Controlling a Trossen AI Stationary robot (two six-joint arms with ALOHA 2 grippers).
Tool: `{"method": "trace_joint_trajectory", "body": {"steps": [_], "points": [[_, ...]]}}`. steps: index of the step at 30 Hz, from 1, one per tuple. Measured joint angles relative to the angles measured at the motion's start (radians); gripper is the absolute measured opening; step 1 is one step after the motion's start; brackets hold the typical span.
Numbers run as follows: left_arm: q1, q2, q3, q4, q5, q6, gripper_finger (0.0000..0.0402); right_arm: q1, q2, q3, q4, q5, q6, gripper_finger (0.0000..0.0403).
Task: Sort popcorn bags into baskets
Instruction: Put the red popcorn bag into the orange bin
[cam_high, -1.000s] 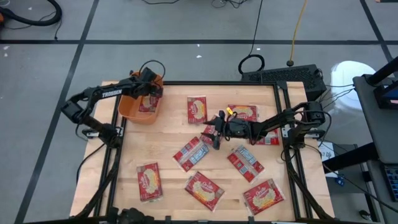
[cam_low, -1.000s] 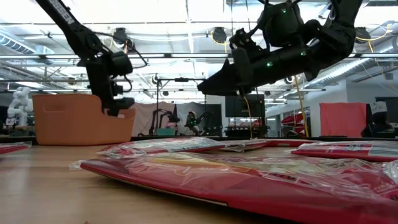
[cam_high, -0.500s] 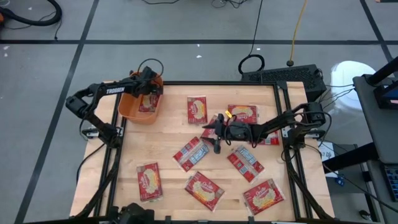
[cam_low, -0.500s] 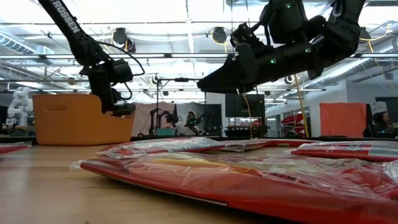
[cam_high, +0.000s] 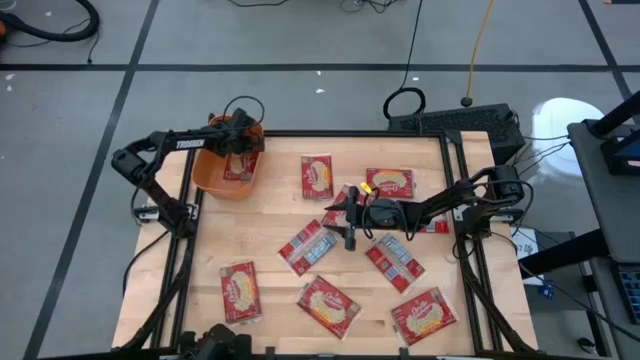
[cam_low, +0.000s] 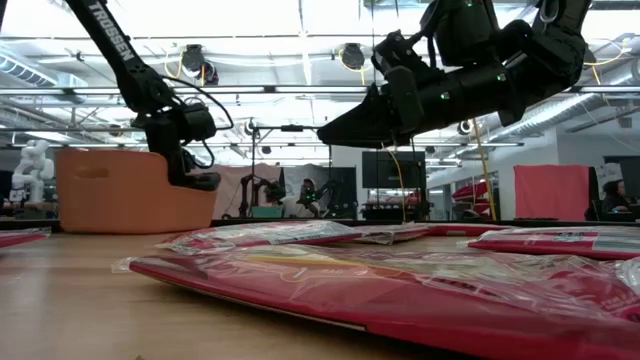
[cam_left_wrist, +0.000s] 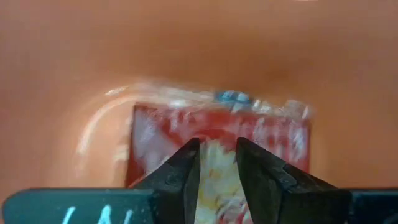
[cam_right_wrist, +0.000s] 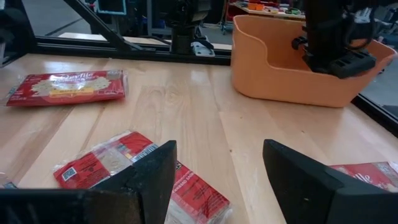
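Note:
The orange basket (cam_high: 210, 178) stands at the table's far left corner with one red popcorn bag (cam_high: 238, 166) lying flat on its floor. My left gripper (cam_high: 236, 141) hangs inside the basket just above that bag (cam_left_wrist: 273, 137), its fingers a narrow gap apart and touching nothing. My right gripper (cam_high: 349, 222) hovers part open over the middle of the table, above and beside a bag lying silver-grey side up (cam_high: 309, 245), also in the right wrist view (cam_right_wrist: 118, 163). Several more red bags lie flat across the table.
Loose bags lie at the far middle (cam_high: 318, 176), far right (cam_high: 390, 183), right of centre (cam_high: 395, 262), near left (cam_high: 240, 292), near middle (cam_high: 328, 305) and near right (cam_high: 425, 315). Bare wood shows between the basket (cam_right_wrist: 280, 62) and the middle bags. A black frame borders the table.
The left arm's elbow has swung toward the table's far edge while its gripper has stayed over the basket. The bag in the basket has not moved. The right gripper has held nearly still over the table's middle.

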Motion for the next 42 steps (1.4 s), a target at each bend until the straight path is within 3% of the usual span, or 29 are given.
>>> {"method": "trace_joint_trajectory", "body": {"steps": [7, 12, 20, 33, 42], "points": [[-0.006, 0.013, 0.001, 0.017, 0.014, 0.018, 0.0092, 0.000, 0.000, 0.000, 0.000, 0.000, -0.019, 0.0233], [-0.001, 0.013, 0.001, -0.007, 0.009, 0.079, 0.0013, 0.000, 0.000, 0.000, 0.001, 0.000, -0.019, 0.0233], [0.002, -0.013, -0.002, -0.005, -0.009, 0.144, 0.0003, 0.000, 0.000, 0.000, 0.000, 0.000, -0.032, 0.0233], [0.007, -0.113, -0.004, -0.086, -0.035, 0.228, 0.0008, 0.000, 0.000, 0.000, 0.000, -0.001, -0.033, 0.0233], [0.017, -0.113, -0.004, -0.132, -0.014, 0.231, 0.0098, 0.000, 0.000, 0.000, -0.002, -0.001, -0.034, 0.0233]]}}
